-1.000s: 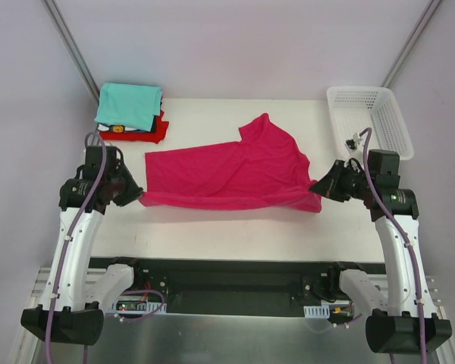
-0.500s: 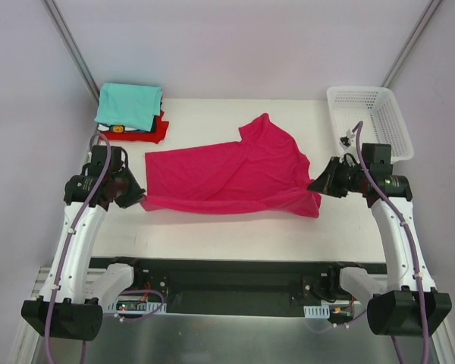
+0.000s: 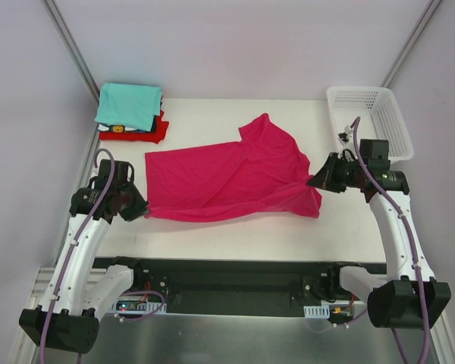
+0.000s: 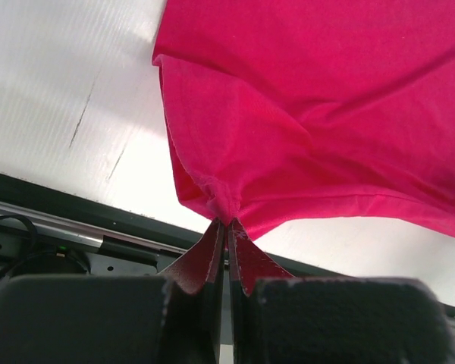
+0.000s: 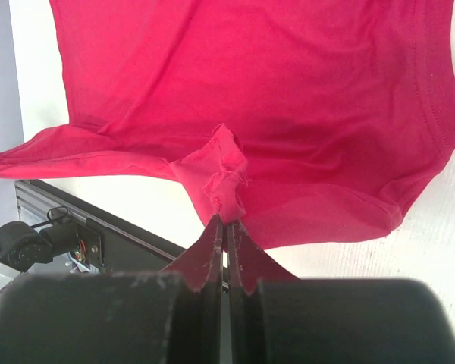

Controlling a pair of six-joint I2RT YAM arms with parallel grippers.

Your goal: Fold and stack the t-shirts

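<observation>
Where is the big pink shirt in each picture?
Top view: the pink shirt is spread across the middle of the table, with the left claw and right claw each holding one end.
Left wrist view: it fills the upper right, with a corner pinched at bottom centre.
Right wrist view: it fills the top, with a bunched bit pinched at bottom centre.
Shared landmark: the white table, beside the shirt in all three.

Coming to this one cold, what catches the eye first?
The big magenta t-shirt spread across the table, pinched at both ends by the left gripper and right gripper. At far left sits a folded stack topped by a teal t-shirt; far right, a white basket.
</observation>
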